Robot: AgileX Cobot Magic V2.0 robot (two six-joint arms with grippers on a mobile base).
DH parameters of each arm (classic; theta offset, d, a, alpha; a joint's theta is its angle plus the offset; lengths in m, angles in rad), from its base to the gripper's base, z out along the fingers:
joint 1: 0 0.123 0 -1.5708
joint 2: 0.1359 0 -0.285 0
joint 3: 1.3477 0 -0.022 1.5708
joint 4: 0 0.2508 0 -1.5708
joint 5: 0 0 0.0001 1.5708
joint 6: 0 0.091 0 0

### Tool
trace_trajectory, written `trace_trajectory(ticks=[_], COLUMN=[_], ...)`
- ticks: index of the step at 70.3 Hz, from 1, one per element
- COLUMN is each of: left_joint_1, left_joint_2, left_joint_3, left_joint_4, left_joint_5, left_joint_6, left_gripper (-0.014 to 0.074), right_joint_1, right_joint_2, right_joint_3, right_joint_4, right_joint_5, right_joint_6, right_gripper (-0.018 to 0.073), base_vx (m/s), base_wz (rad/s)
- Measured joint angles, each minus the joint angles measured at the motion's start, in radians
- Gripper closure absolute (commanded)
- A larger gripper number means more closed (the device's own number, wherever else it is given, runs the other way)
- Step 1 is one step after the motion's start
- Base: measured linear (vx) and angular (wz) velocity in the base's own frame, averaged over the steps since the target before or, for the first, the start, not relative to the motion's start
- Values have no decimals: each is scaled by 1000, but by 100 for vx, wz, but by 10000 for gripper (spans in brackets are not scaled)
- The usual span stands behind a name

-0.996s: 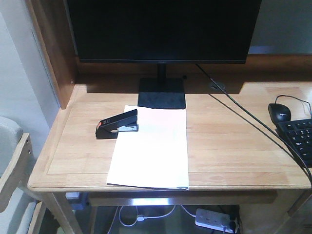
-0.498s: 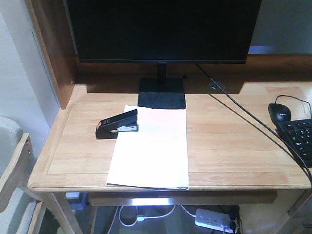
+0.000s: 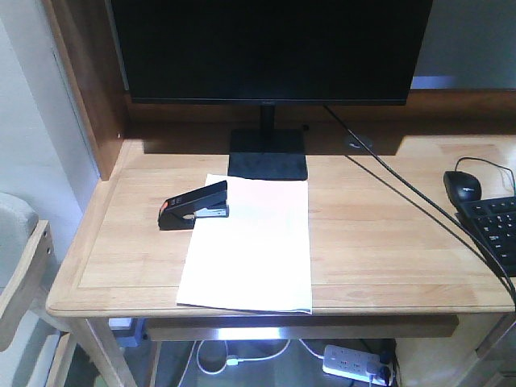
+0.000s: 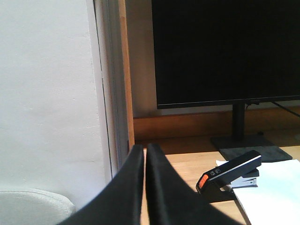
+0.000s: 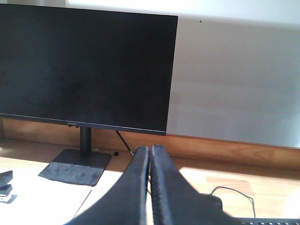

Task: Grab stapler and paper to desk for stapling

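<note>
The black stapler with its orange-red rear end lies on the desk, its front resting on the upper left corner of the white paper. The stapler and paper also show at the lower right of the left wrist view, to the right of my left gripper, which is shut and empty, held back from the desk's left edge. My right gripper is shut and empty too, above the desk's front; the paper lies to its left. Neither gripper appears in the front view.
A large black monitor on a stand fills the back. A mouse, keyboard and cable lie at the right. A wooden side panel rises at the left, with a chair beside the desk.
</note>
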Motion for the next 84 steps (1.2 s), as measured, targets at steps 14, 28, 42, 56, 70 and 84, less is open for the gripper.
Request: trace_trajectory(ticks=[14, 28, 42, 56, 70, 84], left_joint_1=[0, 0, 0, 0, 0, 0], left_joint_2=[0, 0, 0, 0, 0, 0], left_joint_3=[0, 0, 0, 0, 0, 0], left_joint_4=[0, 0, 0, 0, 0, 0], left_joint_5=[0, 0, 0, 0, 0, 0], left_joint_6=[0, 0, 0, 0, 0, 0], left_gripper=[603, 603, 603, 603, 603, 603], right_joint_1=[-50, -234, -373, -421, -429, -429], right_joint_2=[0, 0, 0, 0, 0, -54], right_joint_3=[0, 0, 0, 0, 5, 147], right_joint_4=[26, 308, 572, 826, 1000, 1010], right_joint_5=[0, -3, -82, -145, -153, -330], right_joint_6=[-41, -290, -614, -900, -1092, -1118], right_gripper=[569, 569, 569, 569, 569, 569], base_vx=[0, 0, 0, 0, 0, 0], base_wz=[0, 0, 0, 0, 0, 0])
